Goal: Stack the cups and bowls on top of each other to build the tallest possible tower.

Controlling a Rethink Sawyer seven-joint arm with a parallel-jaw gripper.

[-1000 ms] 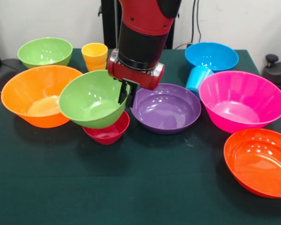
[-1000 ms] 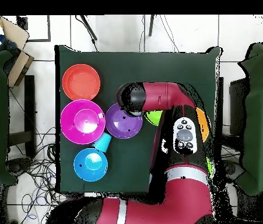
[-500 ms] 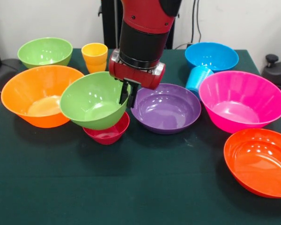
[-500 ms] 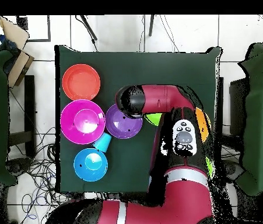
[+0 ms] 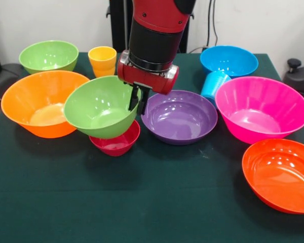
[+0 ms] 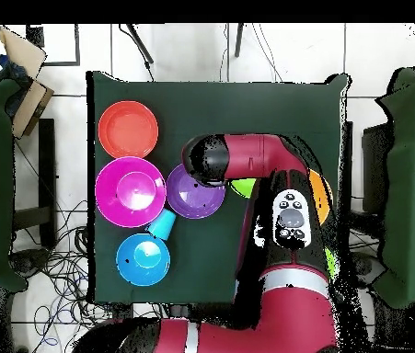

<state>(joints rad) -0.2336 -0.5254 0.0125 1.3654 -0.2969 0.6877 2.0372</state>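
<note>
My gripper [image 5: 137, 103] is shut on the right rim of a green bowl [image 5: 99, 109], one finger inside and one outside. That bowl sits tilted in the small crimson bowl [image 5: 119, 145], its mouth leaning toward the front. The purple bowl [image 5: 180, 117] lies just right of them. At the back stand the yellow-orange cup [image 5: 102, 61] and a second green bowl [image 5: 48, 55]. The light blue cup [image 5: 214, 84] leans by the blue bowl [image 5: 229, 59]. In the overhead view my arm covers the gripper, and only a sliver of the green bowl [image 6: 241, 187] shows.
A large orange bowl [image 5: 40, 104] touches the held bowl's left side. The large pink bowl [image 5: 261, 109] and the red-orange bowl [image 5: 281, 174] fill the right side. In the overhead view the pink bowl [image 6: 130, 191] and the purple bowl [image 6: 192, 195] sit side by side.
The gripper has hardly moved, still on the green bowl's rim. The bowl stays tilted on the crimson bowl, barely shifted.
</note>
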